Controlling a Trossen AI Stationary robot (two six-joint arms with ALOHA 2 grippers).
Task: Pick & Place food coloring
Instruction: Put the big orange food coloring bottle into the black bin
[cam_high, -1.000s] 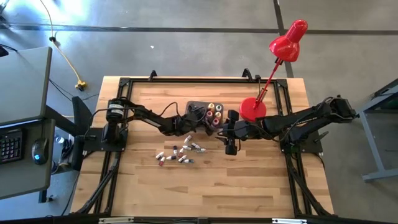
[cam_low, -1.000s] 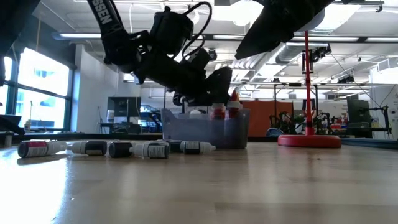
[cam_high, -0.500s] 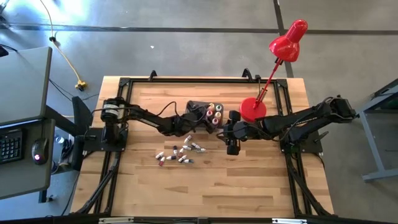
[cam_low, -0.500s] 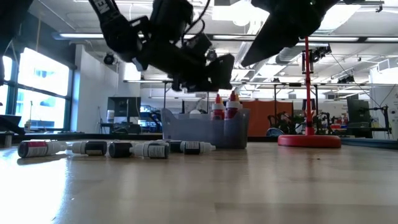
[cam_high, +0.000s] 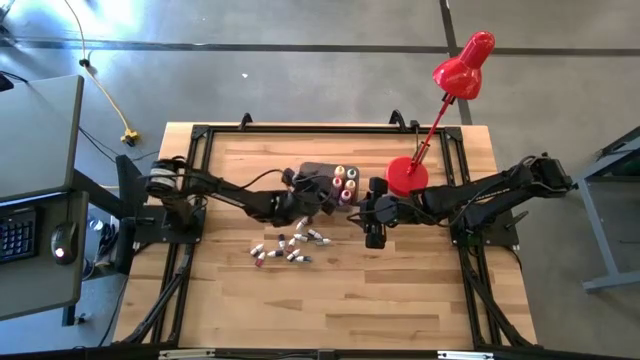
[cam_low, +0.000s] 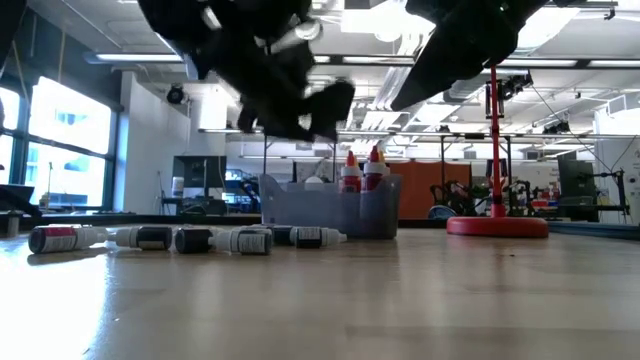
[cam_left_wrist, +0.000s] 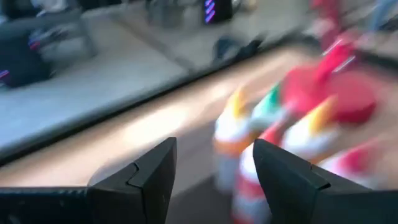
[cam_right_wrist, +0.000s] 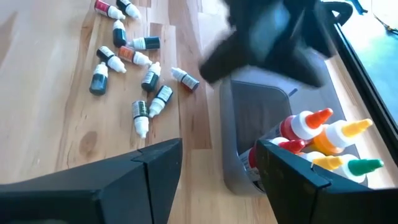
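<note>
While the left gripper (cam_high: 300, 203) hangs over the near edge of the dark bin (cam_high: 318, 175), its fingers are about half open with nothing between them, at least judging by the left wrist view, where you can see straight through the gap to the bottles standing in the bin. The right gripper (cam_high: 372, 235) sits off to the side of the bin, also about half open and empty, hovering above bare wood.

Food coloring is split into two groups. A handful of the round bottles (cam_right_wrist: 317, 140) with orange, yellow, green and red tips stand upright in the bin, packed at the end nearer the red lamp (cam_high: 406, 176). The slim vials (cam_high: 285, 245) are lying on their sides, scattered on the table just in front of the bin; the low view shows them in a loose row.

What I'd worry about: those vials lie close together, some nearly touching, so open fingers coming down on one could nudge its neighbour and send it rolling, since they're round and on their sides. Also the left arm is right over the bin, so a low swing could clip the standing bottles and tip them. And both arms are working near the same spot, so they could bump each other.
</note>
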